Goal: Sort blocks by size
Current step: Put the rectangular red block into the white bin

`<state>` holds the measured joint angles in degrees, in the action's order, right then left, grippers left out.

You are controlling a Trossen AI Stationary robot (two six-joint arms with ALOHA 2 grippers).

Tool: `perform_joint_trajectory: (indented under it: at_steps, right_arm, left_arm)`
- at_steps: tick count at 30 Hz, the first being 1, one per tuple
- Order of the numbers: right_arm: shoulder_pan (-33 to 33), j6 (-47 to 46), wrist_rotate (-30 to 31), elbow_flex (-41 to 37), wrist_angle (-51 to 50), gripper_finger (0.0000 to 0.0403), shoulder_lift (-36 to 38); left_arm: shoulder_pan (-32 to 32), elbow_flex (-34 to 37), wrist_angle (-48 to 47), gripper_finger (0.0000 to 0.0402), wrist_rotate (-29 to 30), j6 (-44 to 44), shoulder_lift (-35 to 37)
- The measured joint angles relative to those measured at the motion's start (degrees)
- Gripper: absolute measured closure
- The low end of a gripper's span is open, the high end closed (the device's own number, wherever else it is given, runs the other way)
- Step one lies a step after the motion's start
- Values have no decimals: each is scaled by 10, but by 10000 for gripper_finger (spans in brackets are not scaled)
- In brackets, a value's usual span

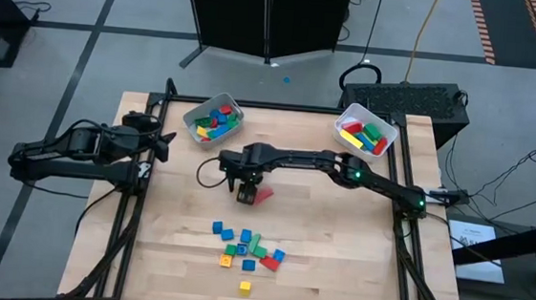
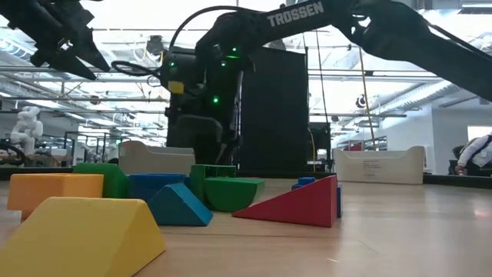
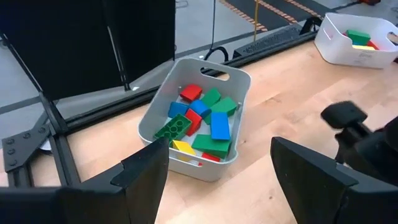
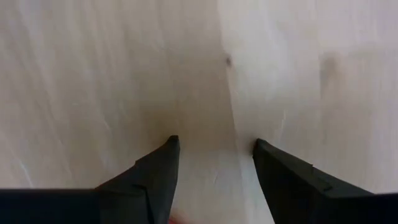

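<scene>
While the left gripper [image 3: 214,177] waits spread, the right gripper [image 1: 245,192] seemingly pinches nothing.

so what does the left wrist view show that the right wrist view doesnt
Only the left wrist view: a white bin of red, blue, green and yellow blocks, a second white bin farther off, and part of the right arm. Only the right wrist view: a sliver of red low between the right gripper fingers. Both: the bare wooden table and that arm's own two dark fingers, standing apart, nothing gripped; left gripper.
</scene>
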<state>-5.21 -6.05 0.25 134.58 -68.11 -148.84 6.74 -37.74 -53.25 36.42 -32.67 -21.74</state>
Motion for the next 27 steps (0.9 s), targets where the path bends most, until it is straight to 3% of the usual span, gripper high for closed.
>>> perform_joint_trajectory:
  at_steps: [4,7,15,21,27]
  right_arm:
    - [8,-87,6,-1,-27,200,3]
    - [21,-84,12,-1,-37,200,7]
    - [45,26,55,-4,-28,200,48]
    - [57,140,38,-2,-79,200,87]
    - [66,317,13,-2,-130,200,89]
  left_arm:
    - [0,0,0,120,-14,2,0]
    - [0,0,0,120,-23,5,0]
    - [0,0,0,120,-29,10,0]
    - [0,0,0,120,-33,15,0]
    - [0,0,0,120,-33,16,0]
